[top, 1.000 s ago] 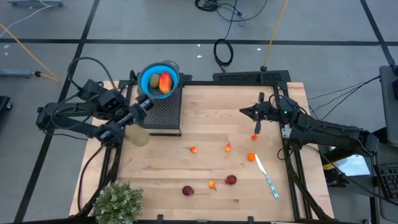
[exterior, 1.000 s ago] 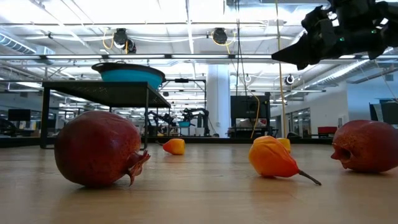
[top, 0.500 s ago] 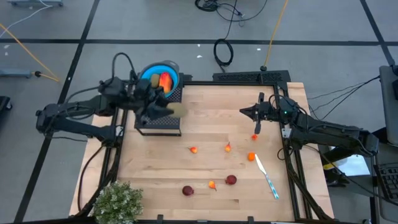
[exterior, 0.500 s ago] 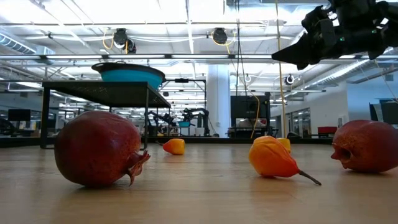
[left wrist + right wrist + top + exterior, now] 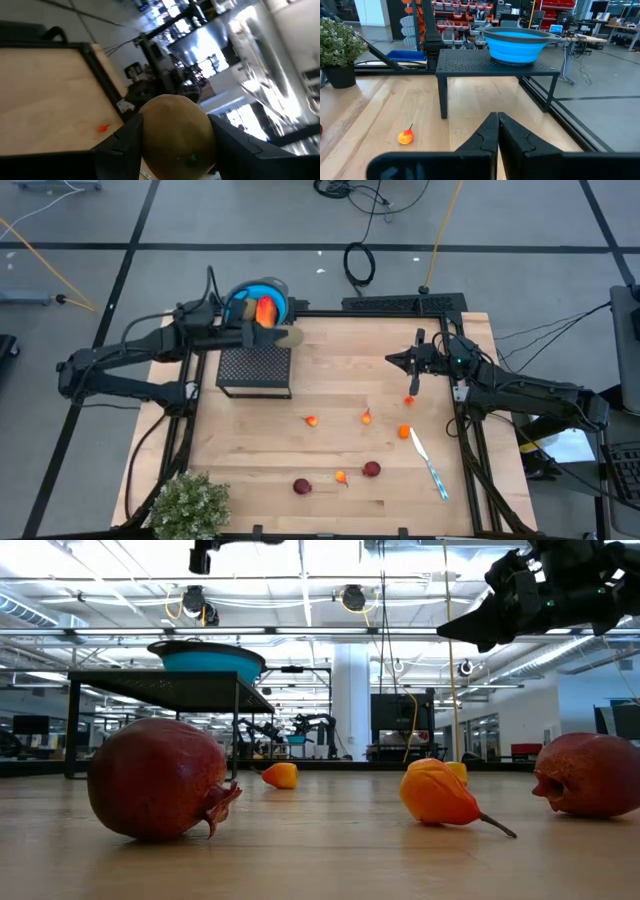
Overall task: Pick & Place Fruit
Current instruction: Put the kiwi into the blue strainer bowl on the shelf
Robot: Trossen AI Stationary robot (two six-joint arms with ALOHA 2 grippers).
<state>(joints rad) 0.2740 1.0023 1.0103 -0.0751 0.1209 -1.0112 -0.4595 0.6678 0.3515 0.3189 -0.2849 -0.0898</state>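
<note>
From above, the left gripper (image 5: 283, 337) holds an olive-brown oval fruit (image 5: 287, 336) in its jaws, above the far edge of the perforated black stand (image 5: 254, 368) and just beside the blue bowl (image 5: 244, 298), which carries a red-orange oblong fruit (image 5: 265, 310). The right gripper (image 5: 393, 359) hangs over the pale wood-plank desk (image 5: 330, 360), jaws pressed together on nothing. Two dark red balls (image 5: 302, 486) and small orange bits (image 5: 404, 432) lie scattered on the desk, a slim white and blue utensil (image 5: 428, 464) among them, a bushy green plant (image 5: 186, 504) at a near corner.

At desk height, a matte red ball (image 5: 158, 778) with a puckered crown sits near an orange piece (image 5: 439, 794) that tapers to a thin stem.

The left wrist view shows the smooth rounded oval clamped between dark fingers (image 5: 123, 143).

The right wrist view shows the tapered fingers (image 5: 483, 135) meeting, the ribbed bowl on the mesh-topped stand ahead.
</note>
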